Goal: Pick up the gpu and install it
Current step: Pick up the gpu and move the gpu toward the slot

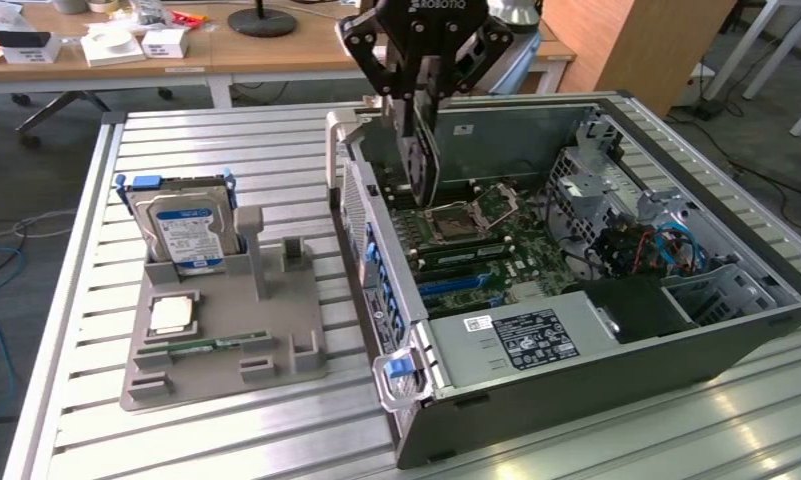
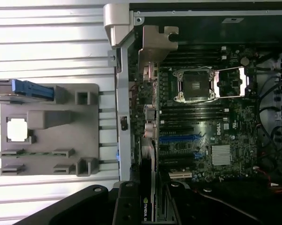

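Where jaws clamp the gpu [image 1: 420, 170], its top is hidden.

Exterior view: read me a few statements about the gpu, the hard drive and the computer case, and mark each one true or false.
1. The gripper grips the gpu over the open computer case. True.
2. The hard drive lies flat. False: it stands upright in the grey holder.
3. A cooler covers the CPU socket. False: the socket is uncovered.
4. A square chip lies on the grey holder. True.
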Available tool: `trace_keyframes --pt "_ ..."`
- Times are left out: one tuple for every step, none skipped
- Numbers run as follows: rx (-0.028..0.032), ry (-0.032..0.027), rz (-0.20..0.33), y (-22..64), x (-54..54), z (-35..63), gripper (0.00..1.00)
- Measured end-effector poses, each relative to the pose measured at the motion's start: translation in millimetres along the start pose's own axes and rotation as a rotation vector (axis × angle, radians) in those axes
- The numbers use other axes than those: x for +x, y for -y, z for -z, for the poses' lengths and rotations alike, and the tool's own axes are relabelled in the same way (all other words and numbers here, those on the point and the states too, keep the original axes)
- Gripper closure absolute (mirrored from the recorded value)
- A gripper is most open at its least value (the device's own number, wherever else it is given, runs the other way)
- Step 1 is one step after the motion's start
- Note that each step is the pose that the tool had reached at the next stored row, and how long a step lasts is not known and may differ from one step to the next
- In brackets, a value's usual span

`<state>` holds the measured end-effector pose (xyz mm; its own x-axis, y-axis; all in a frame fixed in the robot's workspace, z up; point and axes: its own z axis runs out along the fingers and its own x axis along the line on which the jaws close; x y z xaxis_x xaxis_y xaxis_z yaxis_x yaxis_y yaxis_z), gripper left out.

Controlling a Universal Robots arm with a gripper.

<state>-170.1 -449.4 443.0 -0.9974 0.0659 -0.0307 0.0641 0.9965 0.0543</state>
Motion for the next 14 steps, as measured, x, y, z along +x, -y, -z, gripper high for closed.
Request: trace_keyframes --pt "-0.0007 0.0000 0.000 -0.3 -3.7 -0.1 0.75" --pt "-0.0012 -0.0001 0.000 -0.6 -7.4 -0.2 0.75" --pt "-0.0017 -0.0001 0.000 -0.9 -10.9 -0.3 0.75" --pt "-0.0025 -0.0002 0.000 -1.2 -15.8 -0.5 0.75" --pt "-0.0030 -0.0003 0.000 -1.5 -19.3 -0.6 0.75" --pt "-0.0036 -0.0003 0.000 -1.7 -22.9 -0.7 0.75" --pt "-0.0042 -0.0003 0.000 -2.0 -26.6 -0.9 0.75" --pt "-0.0047 -0.0003 0.000 -2.3 -30.3 -1.0 0.75" --pt "-0.0052 -0.0004 0.000 -2.5 -34.1 -1.1 0.75" --pt "-0.0057 -0.0005 0.000 -2.8 -38.0 -1.2 0.75" --pt "-0.0062 -0.0004 0.000 -3.1 -41.6 -1.4 0.75" --pt "-0.0067 -0.0004 0.000 -3.4 -45.3 -1.6 0.75" --pt "-0.0072 -0.0005 0.000 -3.7 -49.0 -1.7 0.75" --pt "-0.0076 -0.0005 0.000 -3.9 -52.7 -1.8 0.75"
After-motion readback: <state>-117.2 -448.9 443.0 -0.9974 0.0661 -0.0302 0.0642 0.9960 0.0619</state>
